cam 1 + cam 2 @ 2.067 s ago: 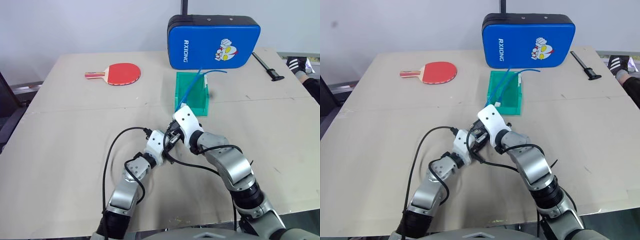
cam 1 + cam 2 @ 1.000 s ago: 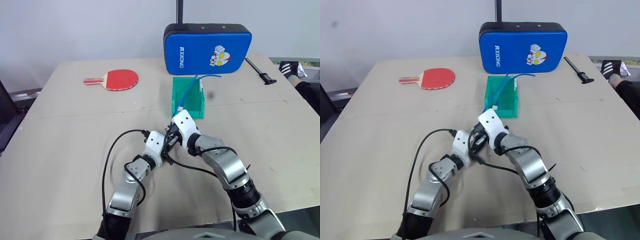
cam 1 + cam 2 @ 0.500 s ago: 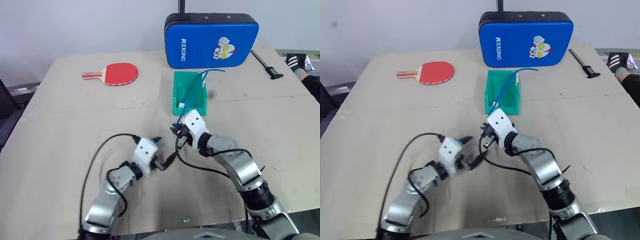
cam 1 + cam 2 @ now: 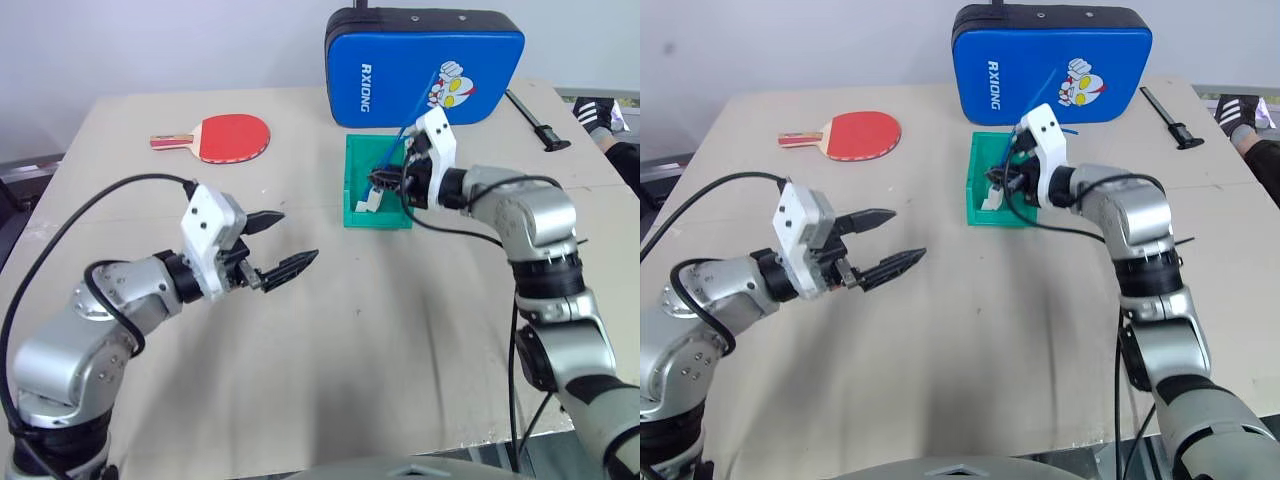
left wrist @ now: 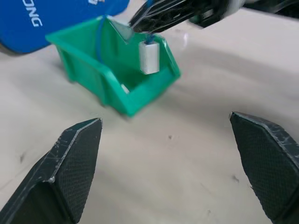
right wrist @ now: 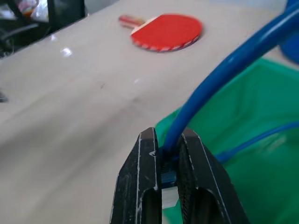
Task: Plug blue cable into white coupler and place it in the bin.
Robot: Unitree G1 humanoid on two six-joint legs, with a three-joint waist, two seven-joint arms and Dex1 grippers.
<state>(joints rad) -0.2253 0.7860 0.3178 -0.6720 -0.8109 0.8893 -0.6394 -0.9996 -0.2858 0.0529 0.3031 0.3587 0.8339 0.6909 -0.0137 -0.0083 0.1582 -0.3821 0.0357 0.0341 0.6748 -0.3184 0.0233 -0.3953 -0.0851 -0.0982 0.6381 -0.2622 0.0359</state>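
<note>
Over the near wall of the bin, toward the far edge of the tabletop, the right end effector now carries the blue cable with the white coupler hanging from its plug end, fingers clamped narrow on the cable just above the coupler. Half a second ago both end effectors were still low near the middle of the tabletop; a second ago they were pressed together there. The left end effector has since let go and pulled back toward the left edge, its fingers spread wide and holding nothing. That suggests the plugging step is done and only the drop into the green bin remains. The right arm reaches forward, its wrist angled slightly down; the left arm is raised, elbow out, pointing across at the bin.
</note>
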